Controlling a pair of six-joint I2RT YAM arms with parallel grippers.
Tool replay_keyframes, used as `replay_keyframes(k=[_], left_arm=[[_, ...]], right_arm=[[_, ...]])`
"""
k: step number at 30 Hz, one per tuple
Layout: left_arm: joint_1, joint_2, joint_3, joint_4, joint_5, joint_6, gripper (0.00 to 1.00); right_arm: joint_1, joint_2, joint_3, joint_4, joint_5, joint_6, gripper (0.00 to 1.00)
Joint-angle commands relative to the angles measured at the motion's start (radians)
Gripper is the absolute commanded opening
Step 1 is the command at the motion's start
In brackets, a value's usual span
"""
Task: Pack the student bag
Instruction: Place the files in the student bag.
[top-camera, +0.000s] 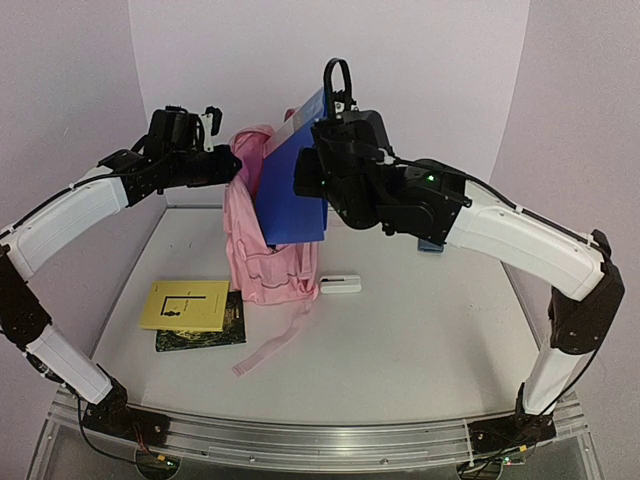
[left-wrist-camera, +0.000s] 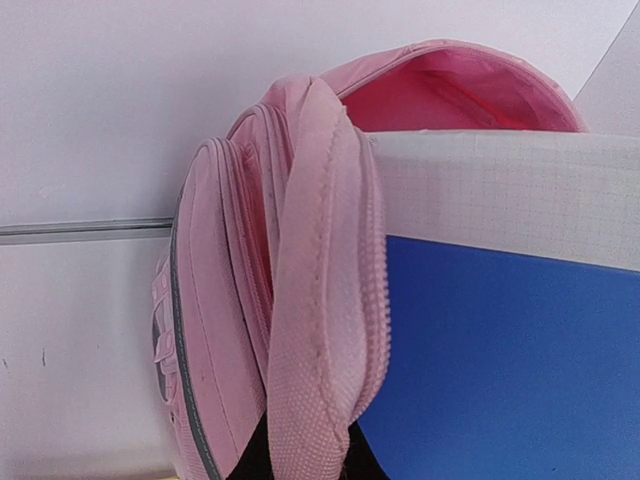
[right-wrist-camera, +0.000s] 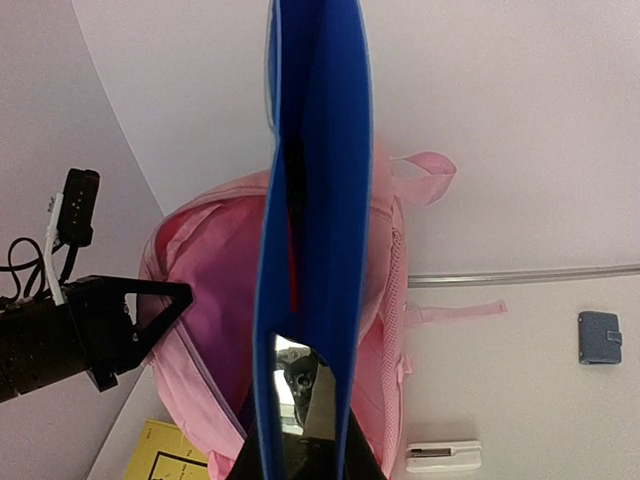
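The student bag (top-camera: 268, 250) is a light-pink backpack standing at the table's back, its mouth open and showing red-pink lining (right-wrist-camera: 205, 290). My left gripper (top-camera: 228, 166) is shut on the bag's zip rim (left-wrist-camera: 310, 400) and holds the mouth up and open. My right gripper (top-camera: 318, 172) is shut on a blue folder (top-camera: 292, 185) with a white grid-patterned strip along one edge. It holds the folder edge-on (right-wrist-camera: 315, 200) over the bag's mouth, its lower end at the opening. How deep the folder sits is hidden.
A yellow book (top-camera: 185, 303) lies on a dark book (top-camera: 210, 332) at the front left of the bag. A small white case (top-camera: 340, 285) lies right of the bag. A blue-grey wallet (right-wrist-camera: 599, 337) lies farther right. A bag strap (top-camera: 275, 345) trails forward.
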Motion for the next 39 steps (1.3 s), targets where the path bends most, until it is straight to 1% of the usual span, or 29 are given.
replay_keyframes(k=[1,8,15,20,26,33,36,39], left_arm=[[0.002,-0.024,-0.032,-0.040,-0.011,0.041,0.03],[0.002,-0.021,-0.036,-0.039,-0.010,0.038,0.02],[0.002,-0.024,-0.034,-0.040,-0.004,0.039,0.02],[0.002,-0.024,-0.037,-0.038,0.006,0.039,0.02],[0.002,-0.023,-0.038,-0.012,0.055,0.047,0.02],[0.002,-0.018,-0.038,0.024,0.150,0.060,0.02],[0.002,-0.017,-0.037,0.035,0.172,0.062,0.02],[0.002,-0.020,-0.043,0.053,0.196,0.062,0.01]], right_arm=[[0.010,-0.064,0.020,0.050,0.080,-0.092,0.00],[0.010,-0.105,0.013,0.171,0.092,-0.178,0.00],[0.016,-0.080,0.032,0.210,0.246,-0.314,0.00],[0.017,-0.032,0.040,0.213,0.293,-0.382,0.00],[0.017,0.025,0.048,0.152,0.298,-0.352,0.00],[0.023,0.081,0.060,0.087,0.217,-0.280,0.00],[0.027,0.122,0.090,0.044,0.197,-0.262,0.00],[0.028,0.174,0.130,-0.022,0.166,-0.206,0.00]])
